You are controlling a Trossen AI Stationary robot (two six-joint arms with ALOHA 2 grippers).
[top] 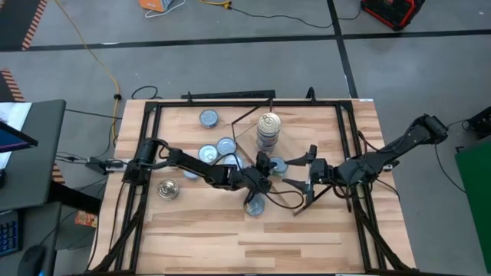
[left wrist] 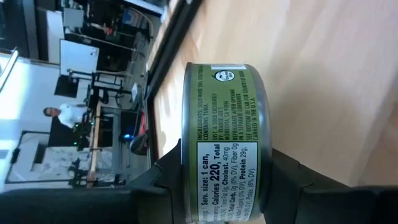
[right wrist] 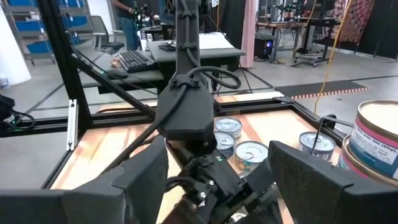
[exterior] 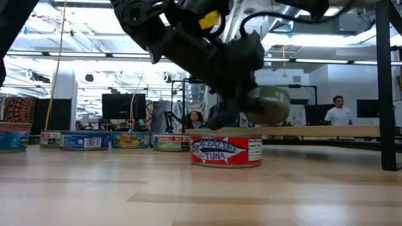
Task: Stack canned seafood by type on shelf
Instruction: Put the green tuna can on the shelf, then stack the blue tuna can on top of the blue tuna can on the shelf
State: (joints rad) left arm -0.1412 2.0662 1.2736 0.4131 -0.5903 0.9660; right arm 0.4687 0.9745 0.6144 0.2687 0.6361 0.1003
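The left gripper [top: 265, 175] clamps a green-labelled tin [left wrist: 225, 137] above the table [top: 307, 238]. The right gripper [top: 303, 181] hovers nearby, fingers spread and empty. A stack of tins [top: 268, 130] stands on the shelf [top: 295, 142].

Small flat round green-labelled tin [left wrist: 224, 143] held off the tabletop; stacked silver-lidded tins [top: 268, 130] upright at twelve o'clock of it; a red-labelled tuna tin [exterior: 226, 151] lies flat.

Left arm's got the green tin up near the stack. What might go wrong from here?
1. The left gripper carries the green tin near the red tuna tin; a low pass might clip it.
2. The tall stack stands close by; a bump from either arm would likely topple it.
3. The right gripper hangs open close to the left one, so the arms might collide.
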